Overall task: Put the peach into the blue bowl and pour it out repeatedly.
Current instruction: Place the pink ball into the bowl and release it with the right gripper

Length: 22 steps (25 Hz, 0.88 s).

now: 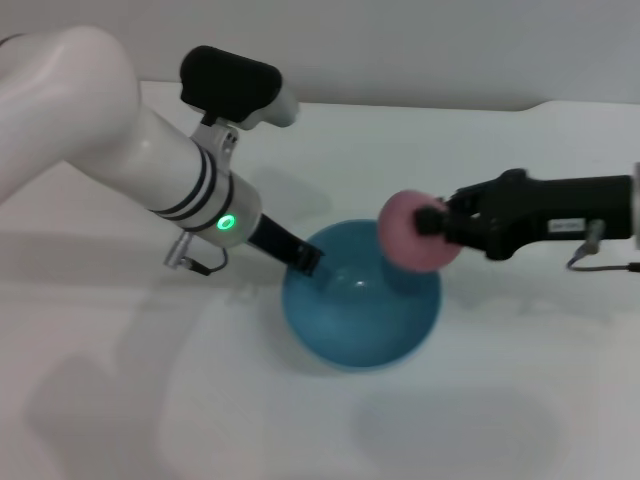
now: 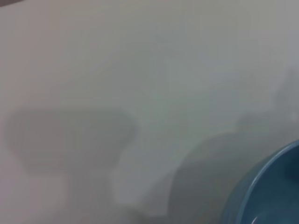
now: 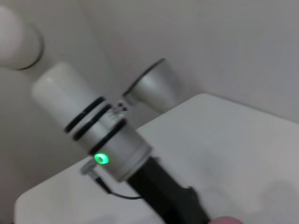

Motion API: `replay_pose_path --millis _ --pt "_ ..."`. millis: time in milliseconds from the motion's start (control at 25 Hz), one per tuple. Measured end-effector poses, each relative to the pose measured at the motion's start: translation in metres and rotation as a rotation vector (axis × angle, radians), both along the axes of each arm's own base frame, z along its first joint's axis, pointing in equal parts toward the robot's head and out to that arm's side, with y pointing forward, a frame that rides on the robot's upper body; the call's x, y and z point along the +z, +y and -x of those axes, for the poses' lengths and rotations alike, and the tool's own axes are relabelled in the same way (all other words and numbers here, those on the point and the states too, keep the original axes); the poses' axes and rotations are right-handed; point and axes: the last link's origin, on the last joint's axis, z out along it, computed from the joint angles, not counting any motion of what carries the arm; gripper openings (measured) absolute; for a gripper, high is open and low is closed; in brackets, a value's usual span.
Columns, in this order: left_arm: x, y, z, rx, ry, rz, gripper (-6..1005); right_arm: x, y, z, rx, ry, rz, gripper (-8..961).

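I'm seeing the right gripper (image 1: 432,226) reaching in sideways, its long axis lying roughly level and pointing toward my left, jaws clamping the peach (image 1: 412,232). The peach is hanging over the bowl's (image 1: 361,298) right rim; its stem isn't showing, so I can't tell which way it is pointing. The bowl is sitting upright on the white counter (image 1: 520,400), mouth up. The left gripper (image 1: 303,257) is slanting down onto the bowl's left rim, jaws pinching it there.

Blue bowl (image 2: 268,191) cropped at corner
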Motion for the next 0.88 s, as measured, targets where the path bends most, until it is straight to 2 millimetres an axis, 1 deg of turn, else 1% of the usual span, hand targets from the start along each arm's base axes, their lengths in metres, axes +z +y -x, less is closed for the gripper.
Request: replay_pose_path --millis 120,160,240,280,440,480,720,880 --pt "-0.004 -0.001 -0.008 -0.005 -0.026 0.004 -1 -0.013 -0.003 0.007 0.04 -0.038 0.047 104" --pt "-0.004 0.001 -0.013 -0.006 -0.037 0.006 -1 -0.021 -0.005 0.008 0.053 -0.072 0.067 104" --pt "-0.004 0.002 -0.016 -0.008 -0.04 0.009 -1 -0.029 -0.006 0.007 0.05 -0.111 0.081 119" --pt "-0.004 0.002 -0.016 -0.008 -0.04 0.009 -2 -0.029 -0.006 0.007 0.05 -0.111 0.081 126" --pt "-0.003 0.003 -0.023 -0.025 -0.044 0.013 -2 -0.041 -0.008 0.001 0.014 -0.188 0.117 155" --pt "-0.003 0.004 -0.024 -0.028 -0.043 0.016 -2 -0.042 -0.008 0.0 0.009 -0.2 0.122 162" --pt "-0.003 0.005 -0.029 -0.04 -0.039 0.027 -2 -0.042 -0.009 -0.001 0.004 -0.205 0.124 294" --pt "-0.002 0.005 -0.032 -0.055 -0.042 0.026 -2 -0.034 -0.004 -0.002 -0.023 -0.177 0.091 382"
